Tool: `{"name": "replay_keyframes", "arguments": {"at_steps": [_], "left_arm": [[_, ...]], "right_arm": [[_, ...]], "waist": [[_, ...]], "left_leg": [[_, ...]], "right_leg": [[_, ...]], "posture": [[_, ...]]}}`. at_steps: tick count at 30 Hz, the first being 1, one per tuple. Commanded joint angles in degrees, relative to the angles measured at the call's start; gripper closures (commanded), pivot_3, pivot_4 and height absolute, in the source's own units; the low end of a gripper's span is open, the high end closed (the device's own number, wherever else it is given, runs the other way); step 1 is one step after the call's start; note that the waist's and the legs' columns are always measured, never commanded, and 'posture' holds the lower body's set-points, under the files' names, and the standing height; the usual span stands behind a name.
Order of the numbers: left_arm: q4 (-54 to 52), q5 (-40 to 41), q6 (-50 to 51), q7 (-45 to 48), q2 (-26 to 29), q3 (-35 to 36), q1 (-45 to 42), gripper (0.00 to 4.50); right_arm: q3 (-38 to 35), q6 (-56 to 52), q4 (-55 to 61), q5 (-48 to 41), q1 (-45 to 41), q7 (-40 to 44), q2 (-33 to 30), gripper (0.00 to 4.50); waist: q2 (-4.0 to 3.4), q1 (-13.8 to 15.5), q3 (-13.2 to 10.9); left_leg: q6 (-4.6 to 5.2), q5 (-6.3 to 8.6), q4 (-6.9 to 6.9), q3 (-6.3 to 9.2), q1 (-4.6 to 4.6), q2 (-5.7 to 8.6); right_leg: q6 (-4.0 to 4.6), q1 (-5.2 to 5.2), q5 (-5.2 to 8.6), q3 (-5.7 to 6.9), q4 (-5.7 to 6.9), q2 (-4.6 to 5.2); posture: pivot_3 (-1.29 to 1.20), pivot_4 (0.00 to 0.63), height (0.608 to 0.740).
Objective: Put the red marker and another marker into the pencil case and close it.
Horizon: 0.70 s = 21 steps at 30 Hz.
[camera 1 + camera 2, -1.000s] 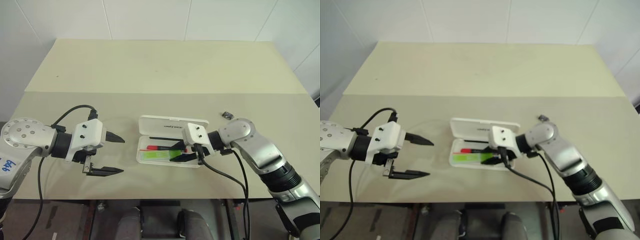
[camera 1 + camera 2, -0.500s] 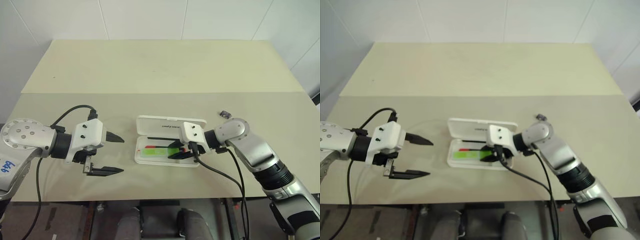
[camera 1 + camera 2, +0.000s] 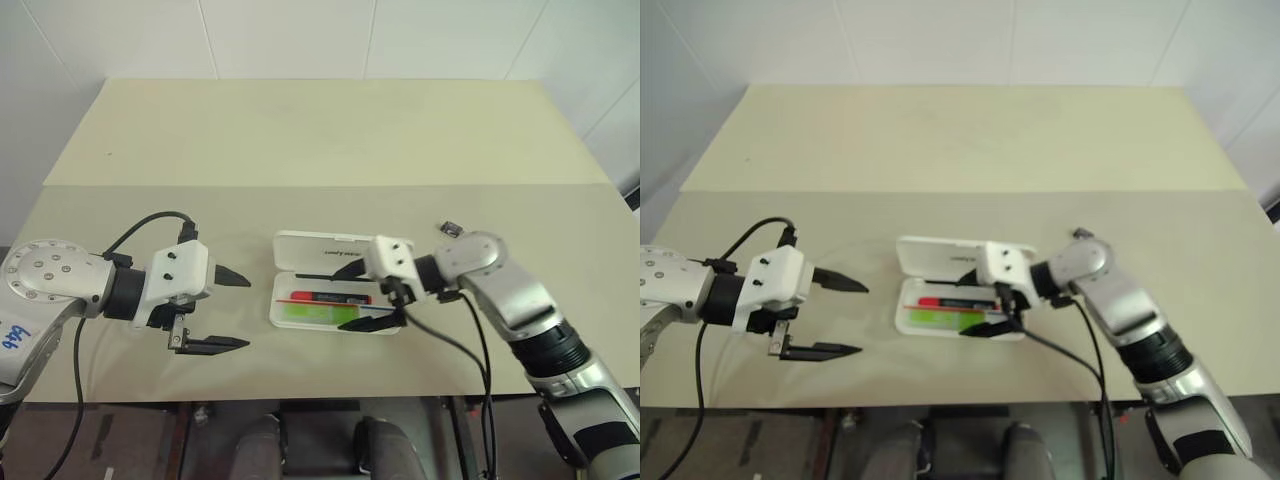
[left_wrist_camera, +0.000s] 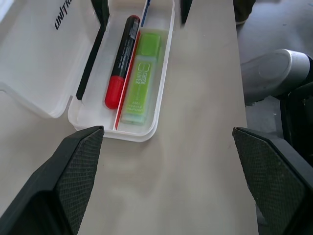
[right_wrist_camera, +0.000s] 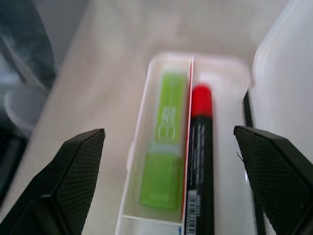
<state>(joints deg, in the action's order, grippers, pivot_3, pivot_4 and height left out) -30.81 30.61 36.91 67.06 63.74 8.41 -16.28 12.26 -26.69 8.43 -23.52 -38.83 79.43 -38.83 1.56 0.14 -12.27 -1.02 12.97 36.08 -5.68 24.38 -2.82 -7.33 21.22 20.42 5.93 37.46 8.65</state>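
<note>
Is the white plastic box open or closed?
Open. The white plastic pencil case has its lid tilted up at the hinge, showing the red marker and green highlighter lying inside.

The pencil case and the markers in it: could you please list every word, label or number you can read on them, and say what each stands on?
"UNIT...", cut off at the picture's edge: dark lettering on the open lid of the pencil case.
Pale embossed print along the green highlighter: too faint to read.
Small print on the black barrel of the red marker: too blurred to read.
Handwritten blue marks on the left arm's shoulder housing: not clearly legible.
</note>
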Motion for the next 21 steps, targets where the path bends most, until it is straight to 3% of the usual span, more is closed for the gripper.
{"name": "replay_keyframes", "arguments": {"at_steps": [1, 5, 7, 10, 14, 18, 21], "left_arm": [[-0.68, 6.34, 0.38, -0.99, -1.94, 4.98, -4.27, 0.0], [3.04, 11.37, 3.67, -7.47, -5.33, 7.46, -14.93, 0.0], [6.98, 10.23, 4.39, -8.25, -5.95, 3.86, -22.47, 0.0], [18.53, 0.34, -2.26, -3.64, -7.48, -7.04, -34.5, 0.0], [44.63, -11.3, -12.69, 4.41, -16.99, -19.39, -53.29, 0.0], [61.67, -16.75, -20.5, 11.16, -24.15, -23.52, -61.57, 0.0], [66.11, -17.9, -22.6, 14.75, -27.33, -23.72, -63.47, 0.0]], "right_arm": [[-11.57, -3.73, 2.59, -10.15, 0.28, 4.77, -6.45, 0.04], [-19.11, -8.2, -1.31, -13.53, -0.1, 1.6, -11.82, 0.04], [-19.26, -5.48, -7.46, -8.98, -1.65, -1.22, -13.17, 0.04], [-14.04, 2.03, -20.15, 2.46, -5.89, -8.13, -12.03, 0.04], [-7.9, 10.04, -38.6, 13.91, -12.96, -15.98, -7.56, 0.04], [-6.24, 14.25, -50.45, 18.94, -17.54, -20.62, -4.17, 0.04], [-6.38, 15.9, -55.5, 20.67, -18.95, -21.98, -3.14, 0.04]], "waist": [[0.02, 0.29, 0.0], [0.1, 0.56, 0.05], [0.11, 0.29, 0.07], [0.12, -0.16, 0.08], [0.14, -0.26, 0.09], [0.11, -0.52, 0.07], [0.08, -0.9, 0.04]], "left_leg": [[0.02, 0.03, 0.05, 0.03, 0.0, 0.0], [0.05, 0.06, 0.17, 0.08, -0.05, -0.02], [0.04, 0.06, 0.14, 0.06, -0.2, -0.03], [0.03, 0.05, 0.16, -0.06, -0.22, -0.01], [-0.01, 0.02, 0.18, -0.23, -0.07, -0.02], [-0.01, 0.02, 0.16, -0.42, 0.2, -0.01], [-0.01, 0.02, 0.12, -0.42, 0.36, -0.03]], "right_leg": [[0.0, -0.05, 0.0, 0.02, -0.01, 0.0], [0.02, -0.17, -0.01, 0.05, -0.02, 0.0], [0.02, -0.28, -0.01, 0.04, -0.03, -0.03], [0.02, -0.26, -0.02, 0.0, -0.02, -0.04], [0.02, 0.04, -0.02, -0.1, 0.09, -0.08], [0.01, 0.36, -0.01, -0.17, 0.03, -0.07], [-0.04, 0.54, 0.02, -0.13, -0.02, -0.07]], "posture": [[0.0, 0.15, 0.74], [0.0, 0.15, 0.74], [0.0, 0.15, 0.74], [0.0, 0.15, 0.74], [0.0, 0.15, 0.74], [0.0, 0.15, 0.74], [0.0, 0.15, 0.74]]}}
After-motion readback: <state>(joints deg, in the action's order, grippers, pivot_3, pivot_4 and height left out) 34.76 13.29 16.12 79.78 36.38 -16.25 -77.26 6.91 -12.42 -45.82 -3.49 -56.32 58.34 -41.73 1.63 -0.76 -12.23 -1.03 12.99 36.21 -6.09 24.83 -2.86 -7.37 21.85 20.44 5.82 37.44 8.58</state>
